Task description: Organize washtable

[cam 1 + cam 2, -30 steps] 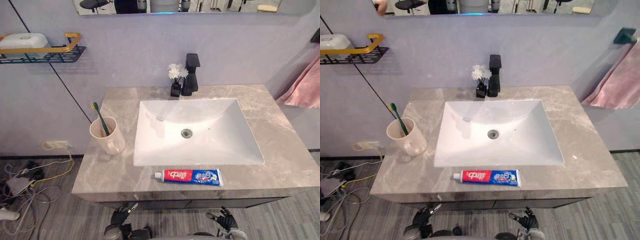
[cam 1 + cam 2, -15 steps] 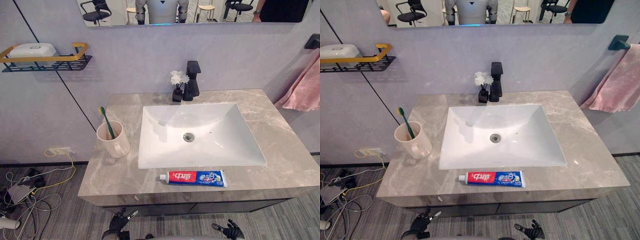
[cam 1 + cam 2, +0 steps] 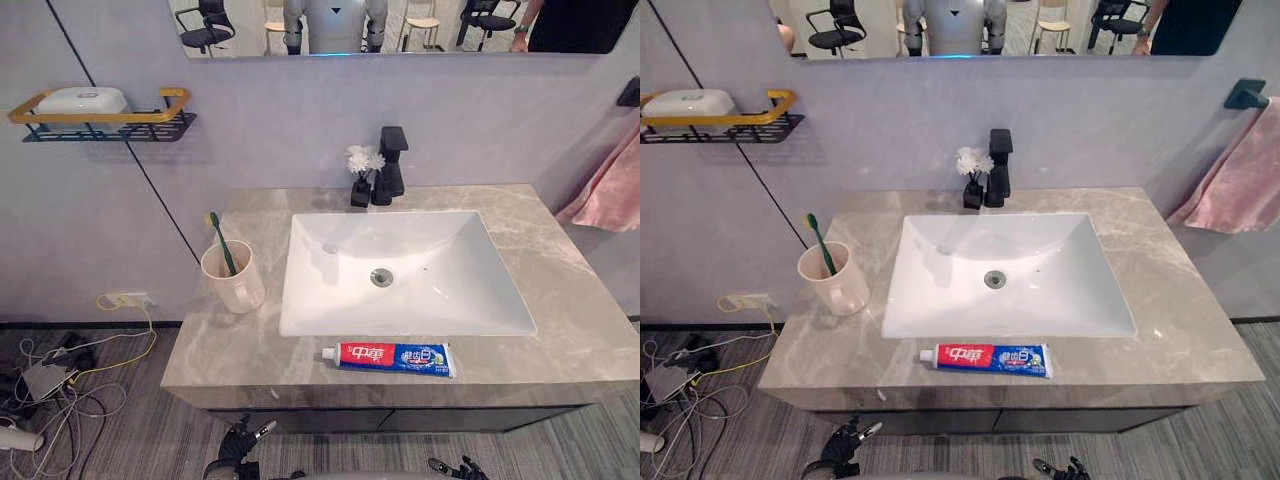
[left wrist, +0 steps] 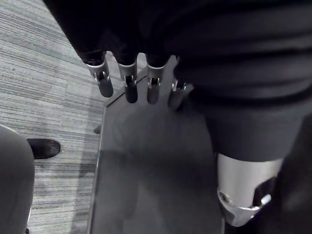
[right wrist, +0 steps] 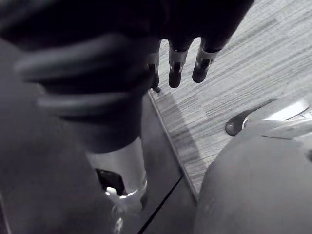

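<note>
A red, white and blue toothpaste tube (image 3: 388, 356) lies flat on the grey marble counter (image 3: 566, 300), along its front edge before the white sink (image 3: 400, 272). A cream cup (image 3: 233, 280) with a green toothbrush (image 3: 221, 241) standing in it sits at the counter's left. My left hand (image 3: 239, 446) hangs below the counter's front edge, left of the middle, fingers (image 4: 127, 84) straight and holding nothing. Further right, my right hand (image 3: 453, 468) hangs just as low, its fingers (image 5: 183, 62) relaxed and empty.
A black faucet (image 3: 392, 165) and a small black vase of white flowers (image 3: 362, 176) stand behind the sink. A wall shelf (image 3: 110, 118) at the upper left carries a white soap box. A pink towel (image 3: 610, 192) hangs at the right. Cables lie on the floor at the left.
The whole picture has shifted as the camera tilted up, showing more mirror. Both hands sit lower at the bottom edge. Nothing on the counter has moved.
</note>
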You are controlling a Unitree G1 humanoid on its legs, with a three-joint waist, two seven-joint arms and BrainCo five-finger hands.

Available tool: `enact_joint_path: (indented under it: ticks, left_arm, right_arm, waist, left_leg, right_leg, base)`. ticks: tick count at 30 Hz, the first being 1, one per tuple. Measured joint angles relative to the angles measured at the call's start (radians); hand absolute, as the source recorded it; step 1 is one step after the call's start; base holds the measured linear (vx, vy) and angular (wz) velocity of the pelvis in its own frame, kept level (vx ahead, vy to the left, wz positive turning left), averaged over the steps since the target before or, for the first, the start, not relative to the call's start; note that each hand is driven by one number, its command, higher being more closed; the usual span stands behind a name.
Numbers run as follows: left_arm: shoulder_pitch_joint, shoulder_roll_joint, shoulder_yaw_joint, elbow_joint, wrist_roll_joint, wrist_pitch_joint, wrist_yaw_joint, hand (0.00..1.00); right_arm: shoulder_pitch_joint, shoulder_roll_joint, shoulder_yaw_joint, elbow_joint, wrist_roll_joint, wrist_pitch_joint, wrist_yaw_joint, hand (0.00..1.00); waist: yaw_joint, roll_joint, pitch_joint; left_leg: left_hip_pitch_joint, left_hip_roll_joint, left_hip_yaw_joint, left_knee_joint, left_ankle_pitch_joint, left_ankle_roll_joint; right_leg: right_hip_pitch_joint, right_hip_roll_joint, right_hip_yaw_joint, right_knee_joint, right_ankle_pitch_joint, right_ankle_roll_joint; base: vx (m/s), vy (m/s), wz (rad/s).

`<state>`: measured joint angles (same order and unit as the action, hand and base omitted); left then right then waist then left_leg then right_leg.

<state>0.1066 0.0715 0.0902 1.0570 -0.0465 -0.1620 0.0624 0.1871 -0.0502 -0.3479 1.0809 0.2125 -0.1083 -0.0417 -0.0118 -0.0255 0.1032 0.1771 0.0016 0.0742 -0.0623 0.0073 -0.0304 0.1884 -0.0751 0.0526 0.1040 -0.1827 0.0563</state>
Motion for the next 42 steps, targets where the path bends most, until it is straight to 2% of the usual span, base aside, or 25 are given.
enact_joint_path:
  ticks: [7, 12, 15, 17, 20, 22, 23, 25, 29, 31, 34, 36, 38, 42]
  left_arm:
    - [0.005, -0.002, 0.002, -0.006, -0.016, -0.002, 0.012, 0.0]
    - [0.026, 0.012, 0.076, -0.036, -0.025, -0.001, 0.029, 0.0]
    - [0.055, 0.058, 0.147, -0.099, -0.033, 0.002, 0.034, 0.0]
    - [0.054, 0.102, 0.185, -0.188, -0.041, 0.001, 0.04, 0.0]
    - [0.056, 0.172, 0.269, -0.388, -0.058, 0.001, 0.055, 0.0]
    - [0.067, 0.219, 0.318, -0.611, -0.055, -0.001, 0.076, 0.0]
    - [0.067, 0.23, 0.326, -0.668, -0.052, -0.001, 0.078, 0.0]
    - [0.07, 0.235, 0.375, -0.901, -0.024, -0.002, 0.107, 0.0]
    - [0.07, 0.223, 0.397, -1.187, 0.024, -0.01, 0.166, 0.0]
    - [0.069, 0.202, 0.379, -1.376, 0.061, -0.031, 0.204, 0.0]
    - [0.069, 0.201, 0.317, -1.529, 0.084, -0.069, 0.228, 0.0]
    - [0.069, 0.201, 0.223, -1.634, 0.111, -0.093, 0.229, 0.0]
    - [0.068, 0.205, 0.08, -1.727, 0.196, -0.109, 0.222, 0.0]
    - [0.063, 0.213, -0.136, -1.773, 0.355, -0.12, 0.18, 0.0]
  right_arm:
    - [0.012, 0.002, -0.043, 0.0, 0.014, -0.001, -0.001, 0.0]
    - [0.016, 0.002, -0.091, -0.006, 0.013, -0.001, -0.002, 0.0]
    - [0.017, 0.004, -0.115, -0.012, 0.013, -0.002, -0.002, 0.0]
    - [0.026, 0.005, -0.117, -0.042, 0.013, -0.003, -0.001, 0.0]
    - [0.032, 0.003, -0.112, -0.109, 0.013, -0.016, 0.001, 0.0]
    - [0.035, 0.003, -0.088, -0.149, 0.013, -0.031, 0.002, 0.0]
    - [0.039, 0.004, -0.081, -0.156, 0.013, -0.031, -0.002, 0.0]
    - [0.059, 0.004, -0.07, -0.159, 0.011, -0.036, 0.003, 0.0]
    - [0.072, 0.011, -0.038, -0.167, 0.011, -0.036, 0.008, 0.0]
    - [0.074, 0.02, -0.037, -0.173, 0.012, -0.036, 0.023, 0.0]
    - [0.085, 0.027, -0.037, -0.175, 0.013, -0.034, 0.024, 0.0]
    - [0.089, 0.027, -0.036, -0.175, 0.013, -0.03, 0.026, 0.0]
    - [0.087, 0.028, -0.026, -0.174, 0.013, -0.029, 0.033, 0.0]
    - [0.086, 0.029, 0.011, -0.149, 0.013, -0.03, 0.048, 0.0]
  waist:
    - [0.0, 0.015, 0.01]
    - [0.001, 0.013, 0.011]
    - [0.008, 0.011, 0.008]
    - [0.029, 0.007, 0.014]
    - [0.032, 0.014, 0.017]
    - [0.048, 0.021, 0.016]
    - [0.054, 0.022, 0.016]
    - [0.058, 0.033, 0.018]
    - [0.062, 0.039, 0.019]
    - [0.06, 0.037, 0.016]
    - [0.059, 0.033, 0.008]
    - [0.063, 0.033, -0.006]
    - [0.056, 0.032, -0.01]
    - [0.05, 0.034, -0.021]
  left_leg:
    - [-0.01, -0.002, -0.024, 0.003, 0.001, -0.007]
    - [-0.027, -0.004, -0.052, -0.004, 0.0, -0.007]
    - [-0.042, -0.003, -0.073, 0.01, 0.002, -0.011]
    - [-0.048, 0.001, -0.076, 0.018, 0.005, -0.008]
    - [-0.059, 0.001, -0.097, 0.066, -0.025, -0.011]
    - [-0.064, 0.006, -0.096, 0.106, -0.054, -0.013]
    - [-0.067, 0.007, -0.095, 0.117, -0.061, -0.014]
    - [-0.096, 0.008, -0.098, 0.154, -0.086, -0.014]
    - [-0.108, 0.007, -0.103, 0.184, -0.102, -0.014]
    - [-0.118, 0.004, -0.118, 0.193, -0.103, -0.014]
    - [-0.121, 0.001, -0.128, 0.203, -0.105, -0.012]
    - [-0.129, -0.002, -0.13, 0.206, -0.105, -0.01]
    - [-0.128, -0.002, -0.132, 0.205, -0.106, -0.009]
    - [-0.128, -0.002, -0.134, 0.202, -0.103, -0.011]
  right_leg:
    - [-0.001, -0.012, -0.036, 0.006, -0.006, 0.009]
    - [-0.002, -0.015, -0.079, -0.004, -0.014, 0.012]
    - [0.001, -0.016, -0.108, -0.002, -0.024, 0.014]
    - [0.004, -0.017, -0.121, -0.002, -0.023, 0.009]
    - [0.029, -0.017, -0.163, -0.003, -0.023, 0.008]
    - [0.043, -0.015, -0.168, -0.003, -0.023, 0.008]
    - [0.046, -0.015, -0.17, -0.003, -0.023, 0.008]
    - [0.051, -0.014, -0.189, -0.003, -0.026, 0.004]
    - [0.055, -0.015, -0.195, -0.002, -0.03, -0.003]
    - [0.057, -0.015, -0.211, -0.001, -0.03, -0.003]
    - [0.057, -0.016, -0.219, -0.001, -0.03, -0.003]
    - [0.056, -0.017, -0.219, -0.001, -0.03, -0.003]
    - [0.057, -0.017, -0.218, 0.0, -0.03, -0.003]
    - [0.051, -0.015, -0.215, -0.002, -0.031, -0.005]
  base:
    - [-0.1, -0.018, 0.12]
    - [-0.01, -0.024, 0.2]
    - [0.07, -0.047, 0.23]
    - [0.08, -0.042, 0.23]
    - [0.09, -0.057, 0.21]
    - [0.06, -0.041, 0.01]
    - [0.04, -0.028, -0.01]
    - [0.01, -0.021, 0.06]
    - [0.0, -0.005, 0.02]
    - [-0.01, -0.023, 0.19]
    - [-0.01, -0.011, 0.14]
    - [-0.04, 0.002, -0.01]
    - [-0.05, -0.001, -0.01]
    - [-0.07, -0.004, -0.01]
